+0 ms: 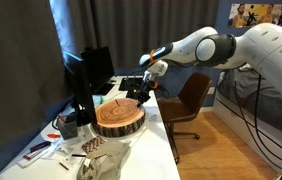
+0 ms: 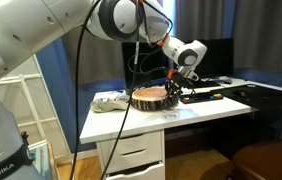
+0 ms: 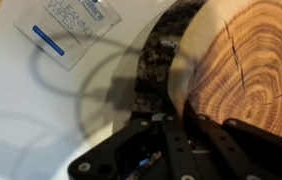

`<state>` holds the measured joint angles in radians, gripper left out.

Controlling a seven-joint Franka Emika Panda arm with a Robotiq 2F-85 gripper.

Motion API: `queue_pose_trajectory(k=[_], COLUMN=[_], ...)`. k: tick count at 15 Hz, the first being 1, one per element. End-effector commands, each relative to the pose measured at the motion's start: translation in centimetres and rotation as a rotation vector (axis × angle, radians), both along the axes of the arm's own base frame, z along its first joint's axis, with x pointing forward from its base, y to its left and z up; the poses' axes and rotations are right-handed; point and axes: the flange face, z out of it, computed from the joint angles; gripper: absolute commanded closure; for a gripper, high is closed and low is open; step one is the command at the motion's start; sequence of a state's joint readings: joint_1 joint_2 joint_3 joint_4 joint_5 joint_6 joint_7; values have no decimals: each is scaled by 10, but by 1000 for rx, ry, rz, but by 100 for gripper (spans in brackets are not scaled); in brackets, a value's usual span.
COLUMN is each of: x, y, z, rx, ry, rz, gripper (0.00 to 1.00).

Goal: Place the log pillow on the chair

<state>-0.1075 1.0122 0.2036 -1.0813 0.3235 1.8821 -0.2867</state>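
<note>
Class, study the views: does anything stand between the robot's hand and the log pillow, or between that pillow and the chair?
Nothing visible does. The hand is at the edge of the round wood-print log pillow, and the brown chair stands beside the white desk, unobstructed.

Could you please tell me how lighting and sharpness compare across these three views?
In the wrist view the gripper is dark but fairly sharp, and curved shadows fall on the white desk beside the log pillow; in an exterior view the curtain is almost black; in an exterior view the near arm looms large, bright.
</note>
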Motion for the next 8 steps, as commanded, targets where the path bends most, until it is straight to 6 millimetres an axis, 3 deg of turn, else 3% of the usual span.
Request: queue_pose_trajectory(k=[1, 4, 8], x=[-10, -17, -24], y=[-7, -19, -58], z=[47, 98, 156], rx=[108, 224, 399], ry=[16, -46, -160], rz=[19, 57, 20], gripper=[93, 93, 97])
